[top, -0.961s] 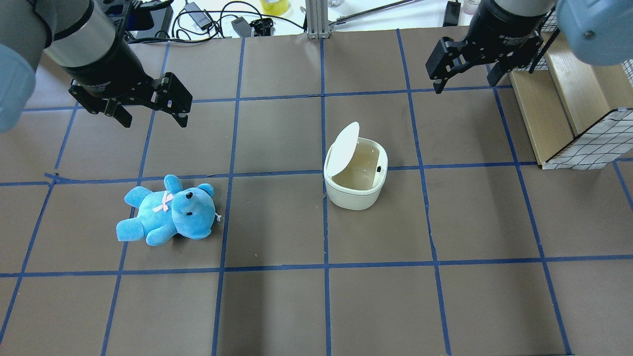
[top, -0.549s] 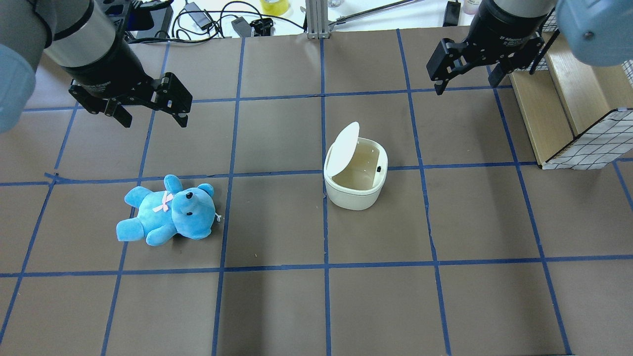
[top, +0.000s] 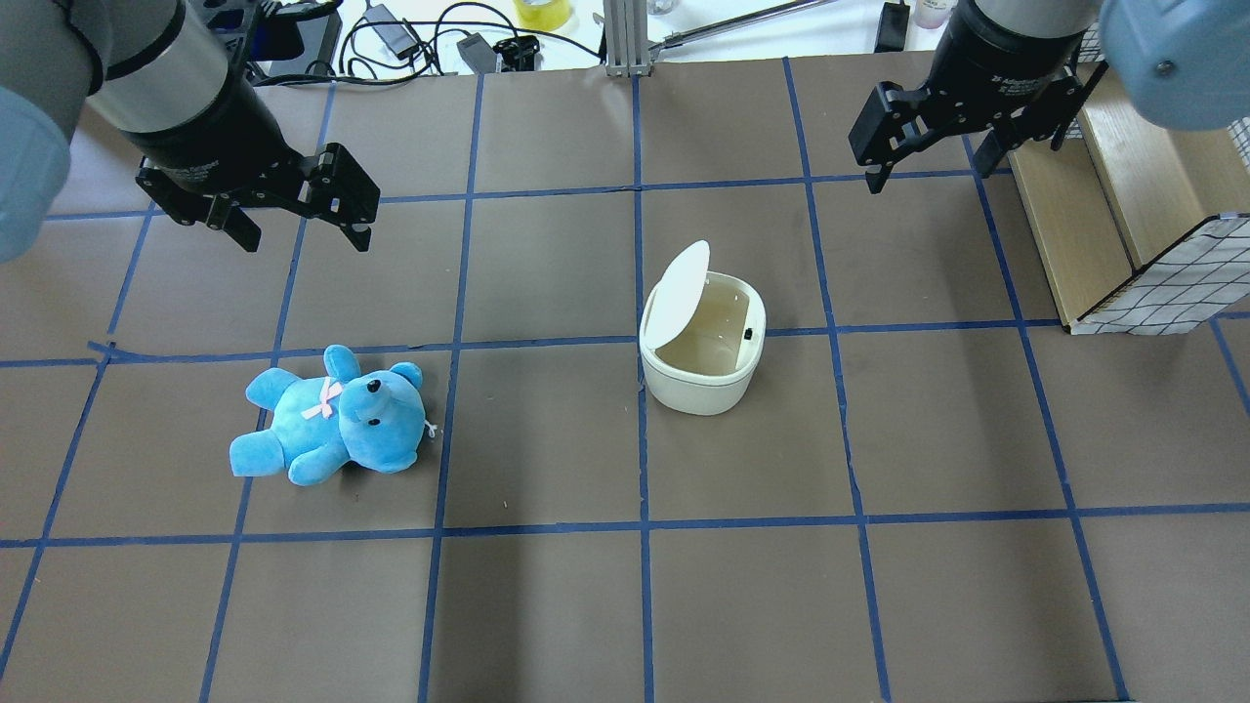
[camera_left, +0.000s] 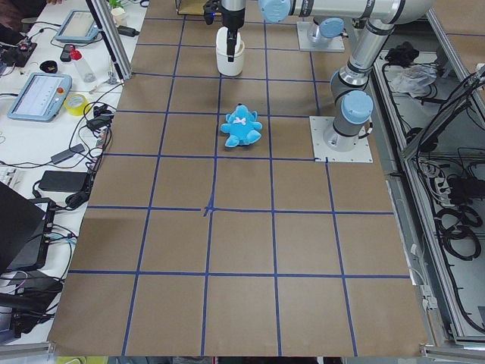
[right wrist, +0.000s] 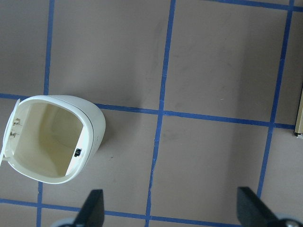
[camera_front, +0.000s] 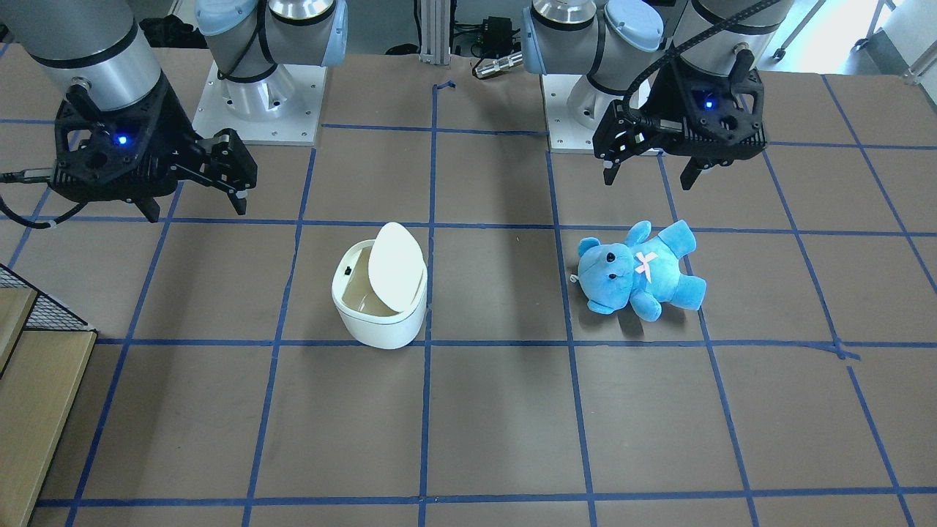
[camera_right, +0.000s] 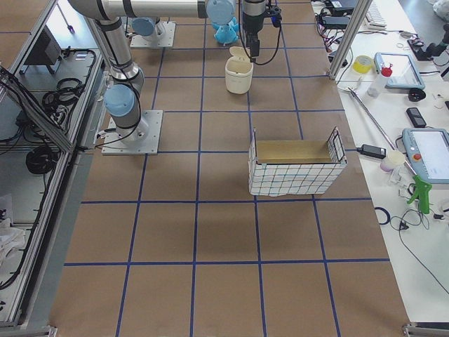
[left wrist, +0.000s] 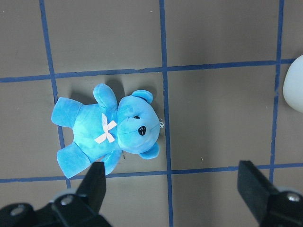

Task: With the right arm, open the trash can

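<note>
Overhead exterior: can [top: 698,391] lid [top: 679,293] up; right end effector [top: 928,171] jaws apart, well clear. Risk: low pass clips lid, knocks it shut.

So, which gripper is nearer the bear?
Left. The left gripper hangs roughly above the bear; the right gripper hangs beyond the trash can, far from it.

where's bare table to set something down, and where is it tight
The row of squares nearest the robot, before the teddy bear and the trash can, is bare. So is the square between bear and can, and the stretch from the can to the wooden box. It is tighter at the far corners, under the left gripper and right gripper.
</note>
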### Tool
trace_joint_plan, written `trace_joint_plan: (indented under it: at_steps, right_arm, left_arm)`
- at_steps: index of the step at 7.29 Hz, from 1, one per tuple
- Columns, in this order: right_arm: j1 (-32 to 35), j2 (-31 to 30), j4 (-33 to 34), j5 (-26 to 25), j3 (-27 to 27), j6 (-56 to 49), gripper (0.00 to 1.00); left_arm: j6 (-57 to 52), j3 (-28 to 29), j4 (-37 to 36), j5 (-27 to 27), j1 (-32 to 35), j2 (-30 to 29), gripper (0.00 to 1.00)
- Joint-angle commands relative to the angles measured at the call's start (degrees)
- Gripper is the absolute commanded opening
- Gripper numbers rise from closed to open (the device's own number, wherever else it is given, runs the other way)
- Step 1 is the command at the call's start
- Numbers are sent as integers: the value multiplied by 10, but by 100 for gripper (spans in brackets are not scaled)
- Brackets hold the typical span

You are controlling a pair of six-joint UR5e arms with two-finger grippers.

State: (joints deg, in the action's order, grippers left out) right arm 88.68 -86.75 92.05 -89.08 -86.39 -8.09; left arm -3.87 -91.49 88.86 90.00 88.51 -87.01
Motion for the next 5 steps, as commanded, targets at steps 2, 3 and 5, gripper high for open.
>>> trace_joint_plan:
  at_steps: [2,3,5]
  right_arm:
    - [0,0,0,8,0,0,99]
    - [0,0,0,7,0,0,100]
    - [0,0,0,7,0,0,100]
  left_arm:
    - [0,0,0,0,0,0,100]
    - [0,0,0,0,0,0,100]
    - [0,0,0,0,0,0,100]
